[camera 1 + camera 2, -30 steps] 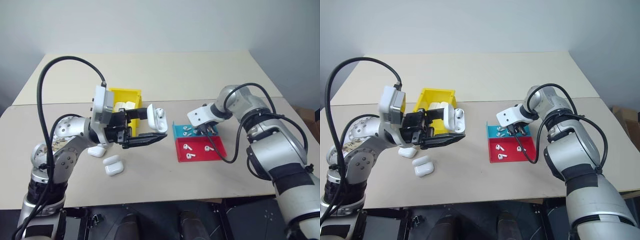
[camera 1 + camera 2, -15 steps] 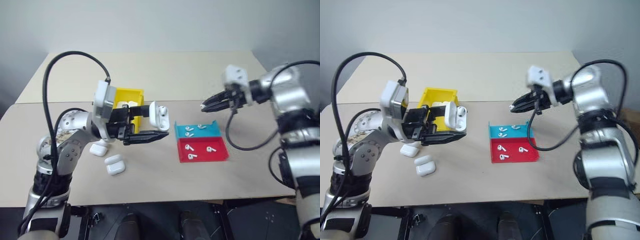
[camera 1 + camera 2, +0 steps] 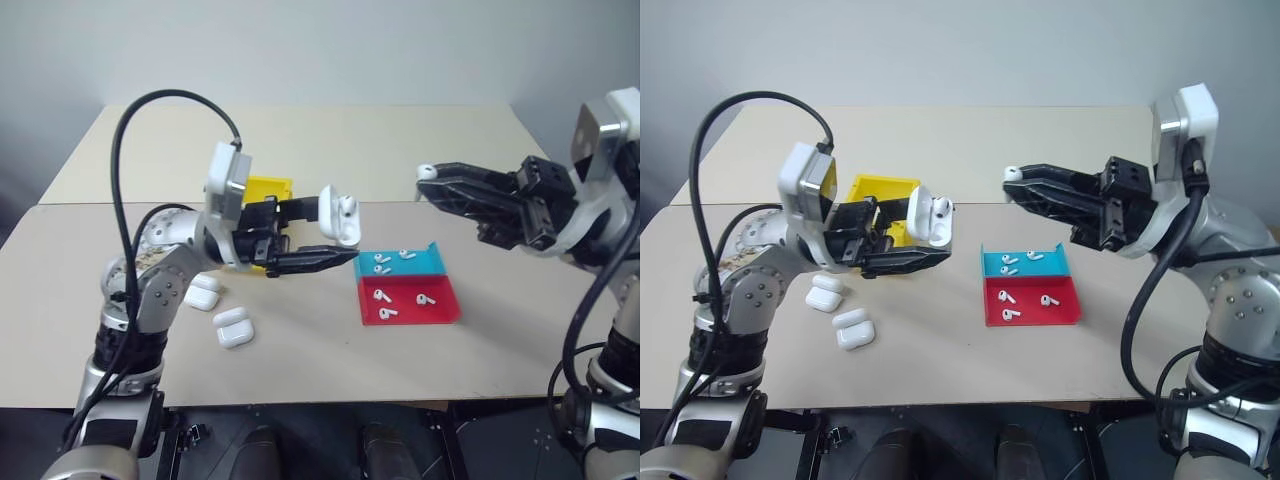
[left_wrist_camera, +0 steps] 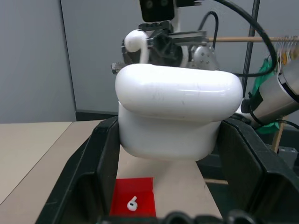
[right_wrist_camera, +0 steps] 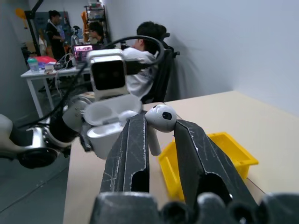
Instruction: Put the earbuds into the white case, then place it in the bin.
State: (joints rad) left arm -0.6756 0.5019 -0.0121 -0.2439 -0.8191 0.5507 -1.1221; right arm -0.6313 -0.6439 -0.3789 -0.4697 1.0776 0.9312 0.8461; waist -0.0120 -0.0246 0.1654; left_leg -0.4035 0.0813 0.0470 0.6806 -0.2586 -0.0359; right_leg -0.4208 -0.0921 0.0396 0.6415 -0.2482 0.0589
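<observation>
Left gripper (image 3: 335, 238): hanging above the table (image 3: 300, 350), clamping the white case (image 3: 338, 217) between its two black fingers, lid flipped open.
Right gripper (image 3: 428, 181): hanging level above the table, pointing toward the left gripper, jaws narrow and pinching one earbud (image 3: 427, 172) at the fingertips.
Head views: showing the two grippers apart, a gap between the earbud and the open case.
Left wrist view: looking at the case (image 4: 175, 112) from behind, with the right gripper's earbud (image 4: 135, 42) beyond it and one earbud lying on the red tray (image 4: 133, 203) below.
Right wrist view: showing the earbud (image 5: 160, 119) head-up between the fingers, the case's open inside (image 5: 112, 119) facing it; people are sitting at desks in the background.
The bin (image 3: 268, 190): sitting on the table behind the left gripper, partly hidden by it, white cases inside.
Trays: the blue tray (image 3: 400, 264) and red tray (image 3: 410, 300) lying one behind the other, touching, loose earbuds in both.
Spare cases (image 3: 232, 327): lying open on the table near the left arm.
</observation>
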